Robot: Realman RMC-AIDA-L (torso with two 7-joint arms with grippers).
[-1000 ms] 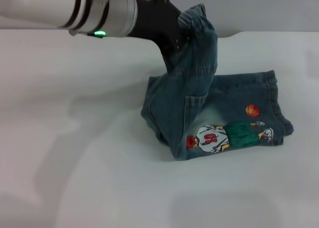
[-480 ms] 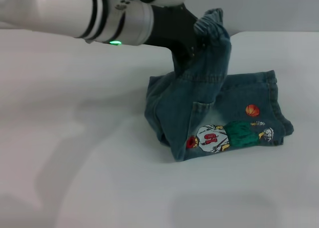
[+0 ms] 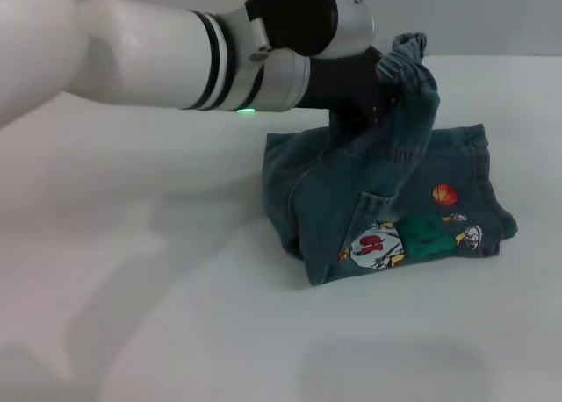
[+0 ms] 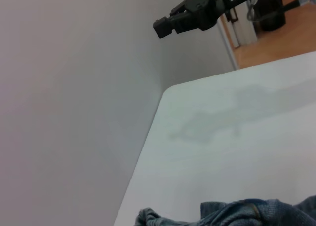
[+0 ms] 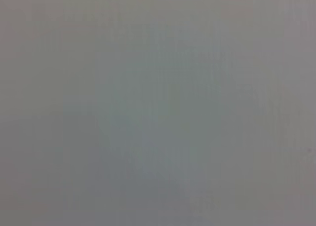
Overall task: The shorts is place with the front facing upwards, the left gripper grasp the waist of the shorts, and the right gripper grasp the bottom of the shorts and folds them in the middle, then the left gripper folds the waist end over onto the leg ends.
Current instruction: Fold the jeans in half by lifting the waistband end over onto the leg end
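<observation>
Above the white table [image 3: 132,314], the shorts [image 3: 386,218] waistband is pinched by the left gripper [image 3: 373,99], mid final fold, lowering onto the leg ends [image 3: 487,200] judged next; right gripper [image 4: 170,23] parked, grip untellable.

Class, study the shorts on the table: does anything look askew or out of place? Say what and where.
Nothing is damaged. The shorts lie folded lengthwise on the white table, but the waist end is lifted and bunched in the left hand, hanging above the rest rather than flat. That fits a fold in progress.
</observation>
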